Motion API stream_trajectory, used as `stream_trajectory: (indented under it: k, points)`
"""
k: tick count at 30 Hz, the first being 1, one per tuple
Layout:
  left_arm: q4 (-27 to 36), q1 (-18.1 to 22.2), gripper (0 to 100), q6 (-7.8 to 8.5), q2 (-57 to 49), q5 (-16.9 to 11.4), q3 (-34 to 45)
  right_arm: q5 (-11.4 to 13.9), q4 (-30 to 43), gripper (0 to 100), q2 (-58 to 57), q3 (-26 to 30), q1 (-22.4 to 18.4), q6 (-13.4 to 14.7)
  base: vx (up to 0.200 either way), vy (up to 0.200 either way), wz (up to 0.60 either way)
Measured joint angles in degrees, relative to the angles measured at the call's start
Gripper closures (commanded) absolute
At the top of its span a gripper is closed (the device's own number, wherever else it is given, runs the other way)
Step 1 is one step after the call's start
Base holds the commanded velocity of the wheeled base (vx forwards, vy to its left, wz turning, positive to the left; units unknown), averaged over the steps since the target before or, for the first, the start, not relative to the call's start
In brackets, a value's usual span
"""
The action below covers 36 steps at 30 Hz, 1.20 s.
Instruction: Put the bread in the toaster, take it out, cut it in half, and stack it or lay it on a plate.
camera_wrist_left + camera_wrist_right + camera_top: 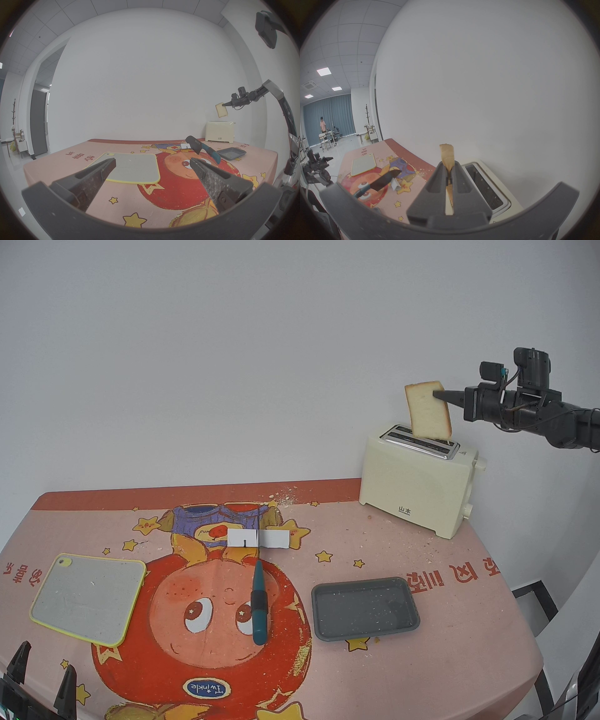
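- Two worries start at the lower left of the frame. The left jaws stand apart and empty over the near edge of the counter [437,646], just beside the cutting board [87,597]. A careless reach from there could shove the board askew or push it off the edge.
- At the centre, the knife [259,605] has its blade propped on a small white stand [258,538]. A nudge could tip it flat, which would make the handle harder to grab cleanly.
- Right of centre, the grey plate [365,610] lies just in front of the toaster [419,487], so the slice faces a short carry.
- At the upper right, the bread [427,410] hangs tilted over the toaster's slot, with its lower corner at the mouth. The right jaws are clamped on its upper edge with a thin bite. Soft crumb may tear or pivot there, and the tilt could snag the slot rim and drop the slice.
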Motion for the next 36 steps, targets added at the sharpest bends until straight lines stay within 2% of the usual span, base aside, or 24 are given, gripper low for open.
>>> stream_trajectory:
  k: [6,9,18,20,22,24,28,30,36]
  points:
    - [0.0,0.0,0,0.01,0.0,0.0,0.0,0.0,-0.13,100,-6.51,2.54,1.84,1.32,0.0,0.0,0.0]
    - [0.0,0.0,0,0.01,0.0,0.0,0.0,0.0,-0.18,100,-10.12,6.45,3.05,1.54,0.0,0.0,0.0]
    - [0.05,0.0,0,0.01,0.0,-0.02,0.0,-2.39,-2.07,100,-21.42,26.86,10.03,3.11,0.0,0.0,0.0]
    - [0.02,0.0,0,0.0,0.0,-0.02,0.0,-3.51,-2.93,100,-23.89,30.82,12.57,4.56,0.0,0.2,0.0]
    - [0.05,0.0,0,0.0,0.0,-0.05,0.0,-4.69,-3.5,100,-26.12,34.18,15.35,7.22,0.0,0.2,0.0]
    - [0.05,0.0,0,-0.02,0.0,-0.05,0.0,-6.47,-4.21,100,-29.07,37.72,19.04,12.78,0.0,0.2,0.0]
    - [0.05,0.0,0,-0.07,0.0,-0.05,0.0,-8.14,-4.73,100,-32.66,41.33,23.37,19.18,0.0,0.2,0.0]
    - [0.05,0.0,0,-0.1,0.0,-0.09,0.0,-8.7,-4.97,100,-34.29,43.01,25.08,20.6,0.0,0.2,0.0]
    - [0.02,0.0,0,-0.1,0.0,-0.09,0.0,-8.87,-5.06,100,-37.21,46.48,28.07,21.07,0.0,0.2,0.0]
